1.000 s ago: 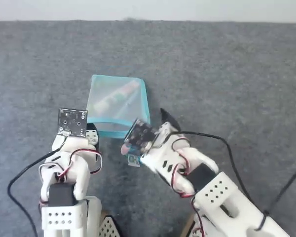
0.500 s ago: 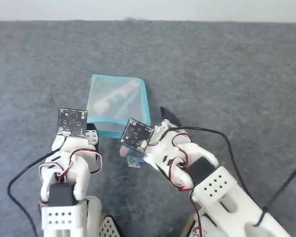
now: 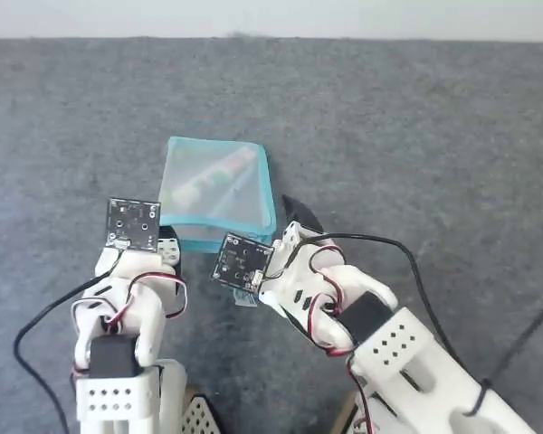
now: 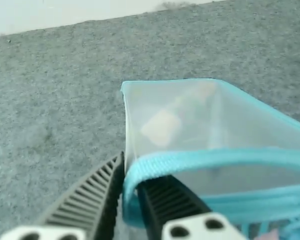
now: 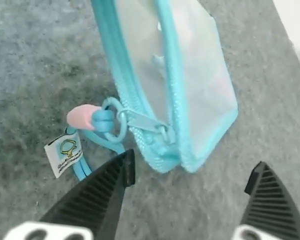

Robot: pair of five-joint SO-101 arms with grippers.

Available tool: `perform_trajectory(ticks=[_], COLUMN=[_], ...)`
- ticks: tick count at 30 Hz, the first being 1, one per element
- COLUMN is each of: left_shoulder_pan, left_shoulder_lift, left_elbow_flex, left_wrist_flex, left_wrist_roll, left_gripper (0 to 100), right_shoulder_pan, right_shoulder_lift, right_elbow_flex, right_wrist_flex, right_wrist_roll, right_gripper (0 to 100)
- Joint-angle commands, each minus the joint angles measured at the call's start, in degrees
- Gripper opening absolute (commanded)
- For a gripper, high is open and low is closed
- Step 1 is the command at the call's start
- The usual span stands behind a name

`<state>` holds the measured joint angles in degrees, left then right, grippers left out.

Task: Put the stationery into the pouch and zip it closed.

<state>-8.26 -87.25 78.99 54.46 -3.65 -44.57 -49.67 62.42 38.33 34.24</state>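
At the near edge of the pouch (image 3: 217, 190), both arms met on the grey matted table cover (image 3: 416, 136). The pouch was a translucent bag with turquoise trim, lying flat, its zip edge toward the arms. Through its wall showed the stationery (image 3: 222, 172), pinkish and greenish pieces lying slantwise inside it; the left wrist view made out only a pale blurred piece (image 4: 162, 125) behind the plastic.

The left gripper (image 4: 130, 200) was clamped on the pouch (image 4: 205, 130) at the zip edge's corner, the turquoise zip band pinched between its two ribbed black fingers (image 4: 92, 192).

At the opposite corner of that edge, the right gripper (image 5: 194, 167) stood spread wide, holding nothing, with the pouch's corner (image 5: 180, 75) lying off its fingertips and touching neither finger. One finger (image 5: 97, 192) was just beside the pull cord; the other was well clear of the pouch on the far side of that corner. From above, one dark finger (image 3: 300, 215) showed beside the pouch's near right corner.

The zip slider (image 5: 145, 122) sat at that corner of the pouch, at the end of the zip. From it hung a turquoise ring (image 5: 112, 117), then a pink bead (image 5: 80, 117) and a turquoise cord carrying a small white label (image 5: 65, 152), all lying on the cover beside the pouch. How far the zip was closed toward the other corner could not be told.
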Motion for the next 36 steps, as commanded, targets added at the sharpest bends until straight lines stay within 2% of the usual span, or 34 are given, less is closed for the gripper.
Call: perform_trajectory(ticks=[1,6,11,17,25,31,34,36], left_shoulder_pan=[0.5,0.4,0.4,0.4,0.5,0.5,0.5,0.4], left_shoulder_lift=[-0.1,-0.1,-0.1,-0.1,-0.1,-0.1,-0.2,-0.2], left_elbow_flex=[-2.5,-2.5,-2.5,-2.5,-1.9,-1.9,-3.5,-4.8], left_wrist_flex=[-1.3,-1.2,-1.2,-1.2,-1.5,-1.7,-1.6,-1.1], left_wrist_roll=[-0.4,-0.4,-0.4,-0.4,-0.4,-0.4,0.6,3.6], left_gripper=[2,2,2,2,2,2,3,8], right_shoulder_pan=[-0.5,-0.5,-0.5,-0.4,-0.4,1.0,5.2,8.3], right_shoulder_lift=[5.6,12.7,15.9,16.0,16.5,16.7,16.7,17.7], right_elbow_flex=[-4.5,-7.9,-10.3,-10.7,-10.8,-10.8,-13.1,-15.0], right_wrist_flex=[-3.0,-5.2,-5.7,-6.5,-6.5,-5.5,-2.9,-1.2], right_wrist_roll=[0.7,0.4,0.6,-0.6,-5.0,-5.5,-10.2,-14.0], right_gripper=[35.1,34.8,27.0,22.5,0.4,0.6,0.6,0.6])
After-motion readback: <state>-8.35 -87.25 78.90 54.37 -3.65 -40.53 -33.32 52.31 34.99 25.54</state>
